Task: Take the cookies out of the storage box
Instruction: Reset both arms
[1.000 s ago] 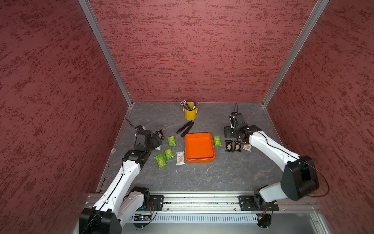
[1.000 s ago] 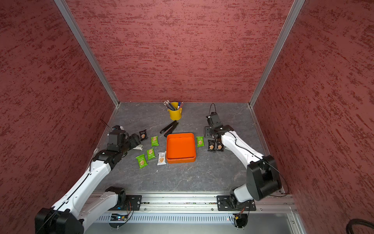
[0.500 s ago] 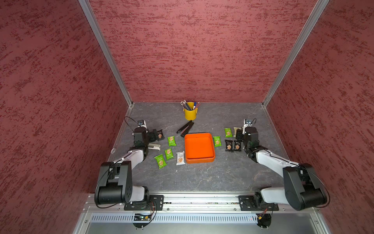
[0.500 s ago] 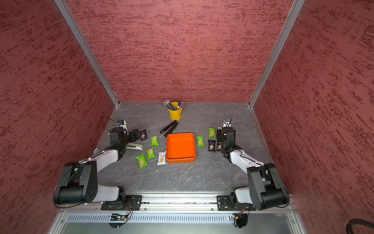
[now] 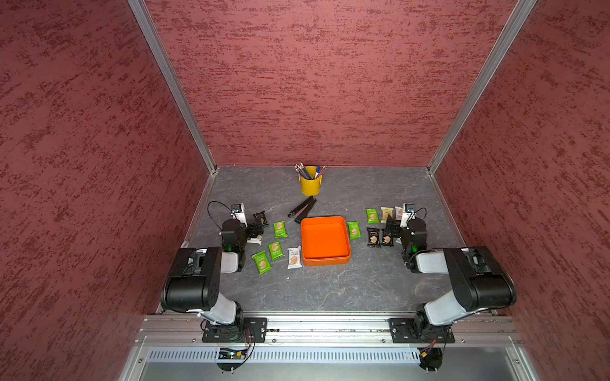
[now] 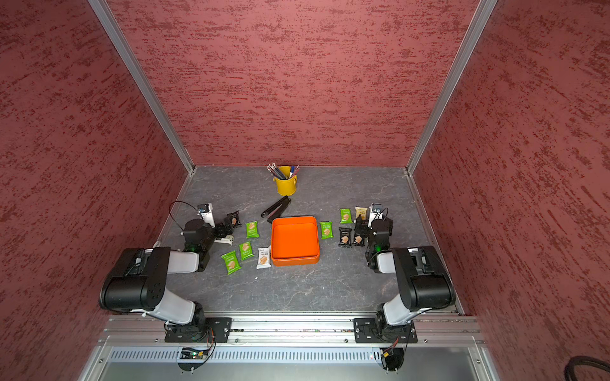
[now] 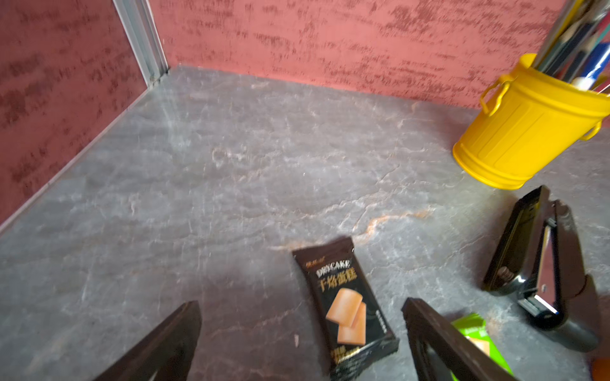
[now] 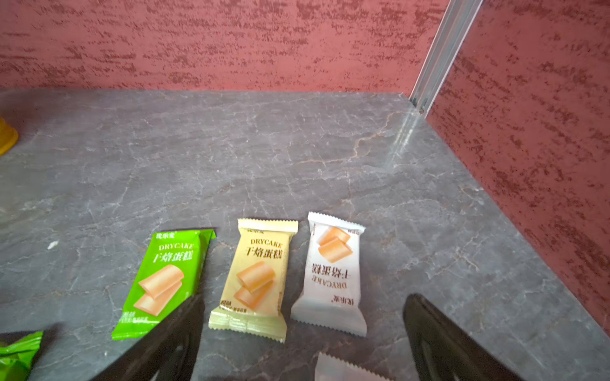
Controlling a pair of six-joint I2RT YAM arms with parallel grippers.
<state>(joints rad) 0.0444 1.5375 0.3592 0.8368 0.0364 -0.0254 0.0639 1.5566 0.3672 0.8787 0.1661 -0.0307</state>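
Bright orange shallow tray empty; flat biscuit-print snack packets all on grey counter; I see both jaws spread, pinching nothing; I judge the job done.

Bright, even, diffuse light from above, no glare. Both top views sharp, wide-angle lens splays the walls outward. Wrist views softer: black packet and bucket slightly smeared, white packet text fuzzy. Soft shadow on table beside black packet
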